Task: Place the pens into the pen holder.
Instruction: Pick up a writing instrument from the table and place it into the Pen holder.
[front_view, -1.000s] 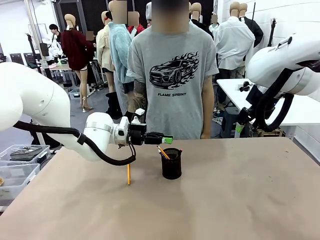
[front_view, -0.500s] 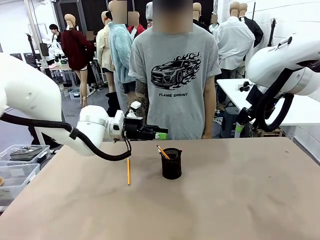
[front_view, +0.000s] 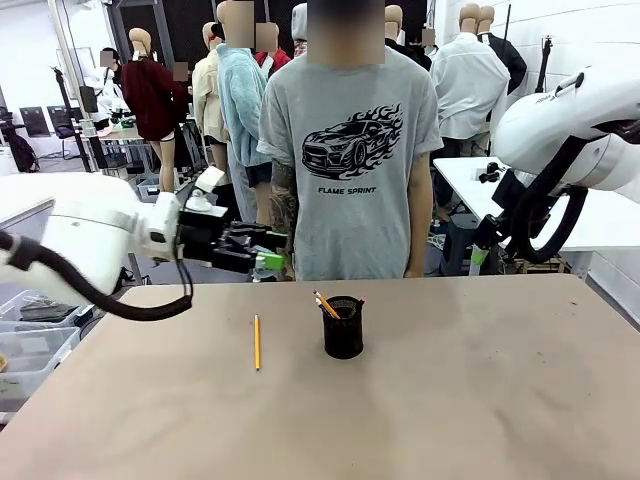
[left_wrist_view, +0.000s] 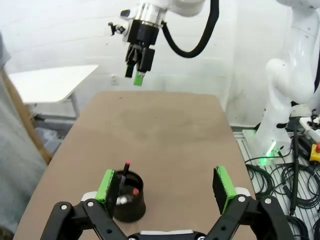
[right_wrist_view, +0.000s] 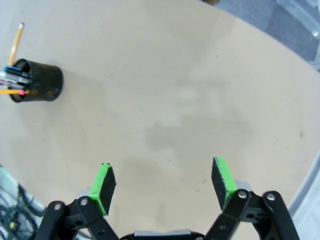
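- The left pincer hangs released above the surface, its 2 green pads spread wide with nothing between them.
- In the front view it is raised over the surface's left part and points sideways, toward the right.
- The holder stands upright on the surface. In the front view it is lower than this pincer's tips and off to their right. In the left wrist view it sits just beyond the pincer's left-hand finger, which hides part of its rim.
- Inside the holder a yellow pencil leans toward the left pincer's side, and a dark pen with a pink-red end rises above the rim.
- 1 loose pencil lies flat on the surface, straight below the left pincer's tips in the front view, left of the holder and apart from both.
- The right pincer is released too, pads wide apart and empty, with bare surface under it.
- In this pincer's own view the holder lies far up and to the left of its fingers, well apart, with stick ends poking past its rim.
- In the left wrist view the right pincer hangs tips-down over the far end of the surface, well beyond the holder.
- A person in a grey printed T-shirt stands at the far edge, beyond the holder from both pincers.
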